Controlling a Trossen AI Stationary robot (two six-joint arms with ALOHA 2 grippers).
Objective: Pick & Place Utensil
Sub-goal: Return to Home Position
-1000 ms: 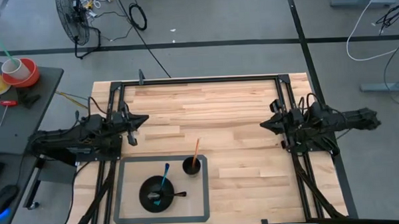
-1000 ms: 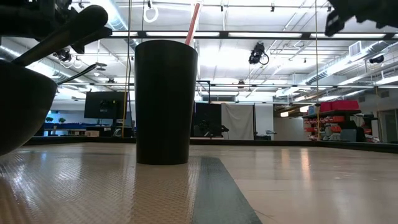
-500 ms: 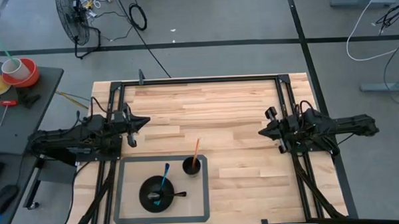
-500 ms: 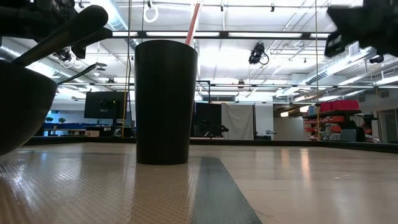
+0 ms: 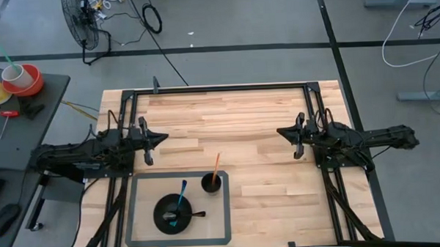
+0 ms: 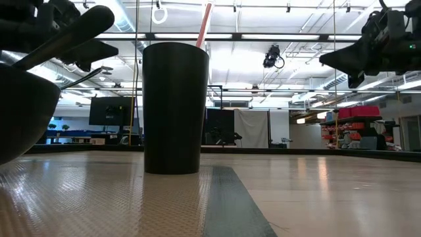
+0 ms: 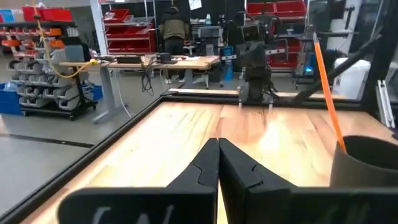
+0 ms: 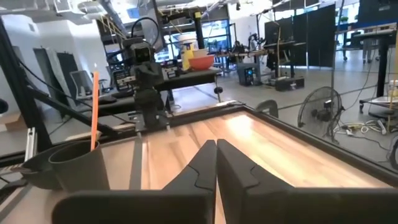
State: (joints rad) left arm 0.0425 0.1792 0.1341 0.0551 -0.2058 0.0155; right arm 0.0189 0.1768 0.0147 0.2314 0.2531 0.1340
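One black bowl is seen on the transparent mat, and in it are laid one blue fork and one black spoon (both handles pass over the rim). One black cup holding one orange straw is set near the bowl, at the mat's corner. The left gripper and right gripper are held over the wooden table, well apart, each with its fingers pressed together.

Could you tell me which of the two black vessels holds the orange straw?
The tall black cup; the wide black bowl holds a blue fork and black spoon instead.
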